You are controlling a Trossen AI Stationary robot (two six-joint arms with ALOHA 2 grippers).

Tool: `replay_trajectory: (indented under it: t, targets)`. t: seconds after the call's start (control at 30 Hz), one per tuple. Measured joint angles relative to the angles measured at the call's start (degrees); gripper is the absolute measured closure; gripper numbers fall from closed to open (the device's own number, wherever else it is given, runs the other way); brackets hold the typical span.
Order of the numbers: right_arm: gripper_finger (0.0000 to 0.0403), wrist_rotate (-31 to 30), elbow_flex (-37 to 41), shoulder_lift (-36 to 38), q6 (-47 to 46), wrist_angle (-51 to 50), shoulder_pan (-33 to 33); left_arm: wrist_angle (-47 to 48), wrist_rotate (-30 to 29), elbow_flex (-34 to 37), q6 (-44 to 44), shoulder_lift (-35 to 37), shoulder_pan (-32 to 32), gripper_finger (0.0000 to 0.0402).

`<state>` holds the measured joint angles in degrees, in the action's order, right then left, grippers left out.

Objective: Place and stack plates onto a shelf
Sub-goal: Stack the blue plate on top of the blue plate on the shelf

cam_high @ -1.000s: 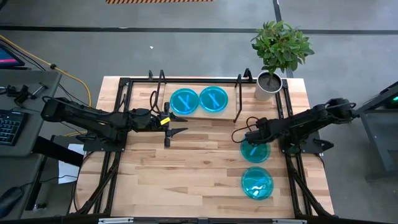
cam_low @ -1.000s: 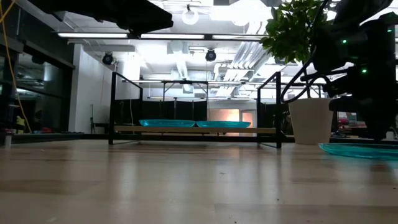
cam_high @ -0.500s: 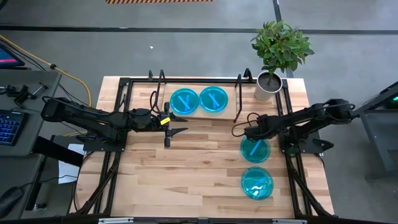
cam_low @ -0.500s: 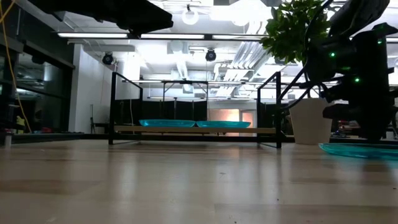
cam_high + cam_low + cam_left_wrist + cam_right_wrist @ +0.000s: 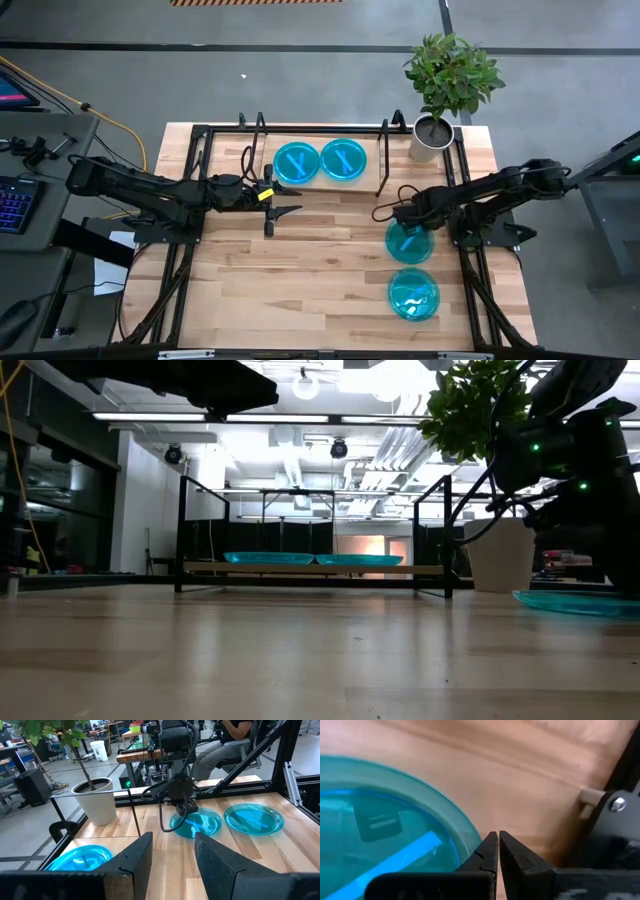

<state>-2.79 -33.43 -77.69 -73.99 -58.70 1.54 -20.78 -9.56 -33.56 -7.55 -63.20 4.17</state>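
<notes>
Right gripper sits low at the rim of the nearer-shelf table plate — fingers nearly together, nothing visibly between them, plate edge just beside the tips. 2 plates lie on the shelf. Left gripper waits open.

Glossy translucent cyan plastic plates lie on a smooth pale wood tabletop; the shelf frames are thin black wire.

Plates — translucent cyan-blue, paler streaks across faces. Shelf board light wood, black wire frames. Plant green — pot white. Tabletop pale wood planks.
</notes>
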Motion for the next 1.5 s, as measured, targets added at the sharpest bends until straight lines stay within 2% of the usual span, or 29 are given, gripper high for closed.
replay_trajectory:
  t: [0.27, 0.6, 0.87, 0.97, 1.3, 1.5]
  targets:
    - [0.0403, 5.17, 0.00, 0.00, 0.45, 2.23, 2.01, 0.00, -0.01, 0.00, 0.02, 0.00, 0.01, 0.0264]
    - [0.0403, 6.50, -0.03, 0.02, 5.06, 20.43, 4.58, -0.01, 0.00, -0.01, 0.02, 0.00, 0.00, 0.0264]
    - [0.0403, 5.64, -0.63, -0.01, 12.83, 37.24, 4.57, 0.01, 0.00, -0.02, 0.02, 0.00, 0.00, 0.0264]
    - [0.0403, 3.15, -0.63, 0.03, 16.80, 40.98, 4.33, 0.00, 0.00, -0.02, 0.02, 0.00, 0.00, 0.0264]
    - [0.0403, -1.93, -0.63, 0.07, 24.85, 44.86, 4.70, 0.02, -0.01, -0.02, 0.03, 0.00, 0.01, 0.0264]
    - [0.0402, -2.40, -0.63, 0.07, 24.87, 45.85, 7.49, 0.11, 0.00, -0.02, 0.05, 0.00, 0.01, 0.0264]
